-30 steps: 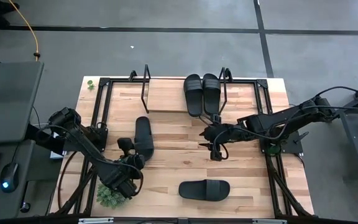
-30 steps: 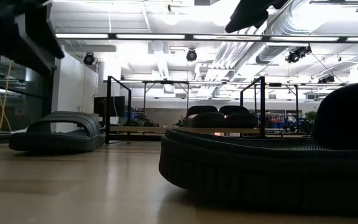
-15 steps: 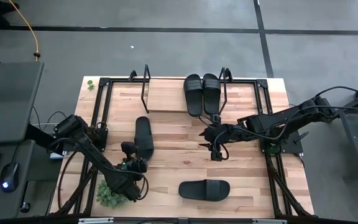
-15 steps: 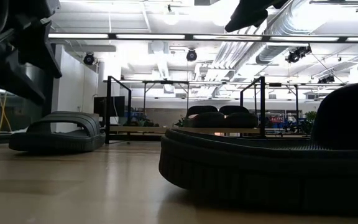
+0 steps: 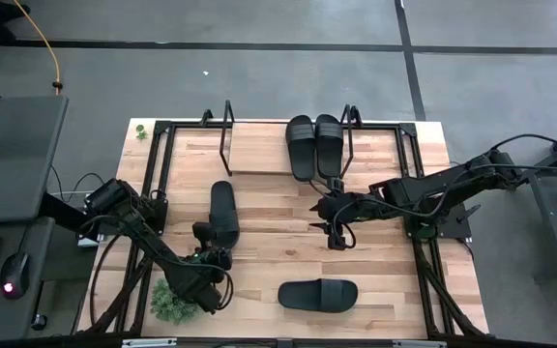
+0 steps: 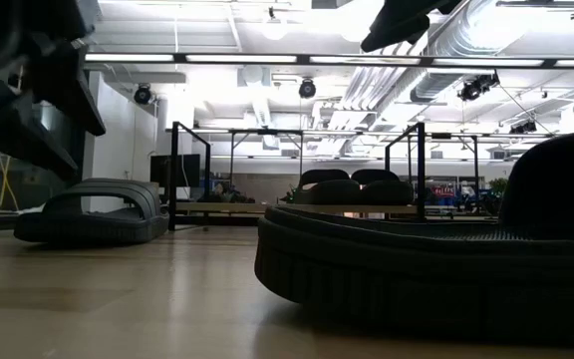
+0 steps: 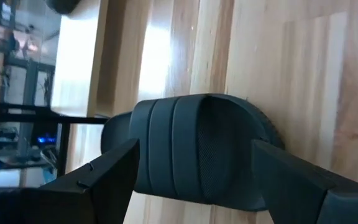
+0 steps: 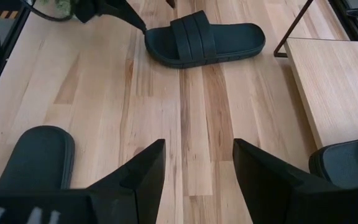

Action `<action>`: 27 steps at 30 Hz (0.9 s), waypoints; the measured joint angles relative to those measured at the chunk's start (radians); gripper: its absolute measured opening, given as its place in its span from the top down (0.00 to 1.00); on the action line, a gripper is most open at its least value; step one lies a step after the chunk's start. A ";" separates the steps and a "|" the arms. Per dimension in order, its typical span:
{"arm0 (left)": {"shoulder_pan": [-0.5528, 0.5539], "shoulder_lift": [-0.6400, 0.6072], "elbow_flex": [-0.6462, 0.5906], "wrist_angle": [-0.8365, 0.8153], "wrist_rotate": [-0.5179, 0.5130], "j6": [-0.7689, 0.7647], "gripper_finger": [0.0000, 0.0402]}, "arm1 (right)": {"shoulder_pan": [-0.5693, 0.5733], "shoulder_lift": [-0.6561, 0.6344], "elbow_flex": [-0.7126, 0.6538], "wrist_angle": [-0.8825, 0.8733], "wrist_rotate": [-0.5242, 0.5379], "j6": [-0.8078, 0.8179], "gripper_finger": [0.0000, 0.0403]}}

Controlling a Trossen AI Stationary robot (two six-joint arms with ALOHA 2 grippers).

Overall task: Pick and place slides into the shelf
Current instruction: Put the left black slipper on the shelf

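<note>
Two fingers of the left gripper (image 5: 204, 244) spread wide, lined up on either side of the strap of the slide (image 7: 194, 152) lying mid-table, at its near end. Not touching it yet as far as I can tell. Left wrist view shows the strap off to the left, by the left finger.

Right gripper (image 5: 329, 224) hangs over the table centre right, fingers apart, holding nothing, bare wood under it.

Slides: two already side by side on the shelf (image 5: 259, 147), at its right end. One under the left gripper. One more (image 5: 318, 294) lies crosswise near the front edge, well apart from both arms.

Risks, my read:
- Fingers come down off-centre, one lands on the strap instead of beside it, slide gets shoved or pivots.
- Grip near the slide's end means it may droop or swing when lifted, could catch the shelf's wire end frame (image 5: 226, 135) on the way in.
- Plant (image 5: 170, 303) sits right by the left arm's wrist; a wide swing could knock it.
</note>
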 joint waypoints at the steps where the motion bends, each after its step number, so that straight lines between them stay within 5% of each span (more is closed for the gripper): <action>1: 0.011 0.000 -0.006 0.008 0.005 0.000 0.28 | 0.000 0.000 0.000 0.000 0.000 0.002 0.56; 12: 0.115 0.000 -0.082 0.110 0.085 -0.001 0.28 | 0.000 0.000 0.000 0.000 -0.017 0.021 0.56; 27: 0.118 0.028 -0.083 0.111 0.012 -0.004 0.28 | 0.000 0.000 0.000 -0.001 -0.018 0.021 0.56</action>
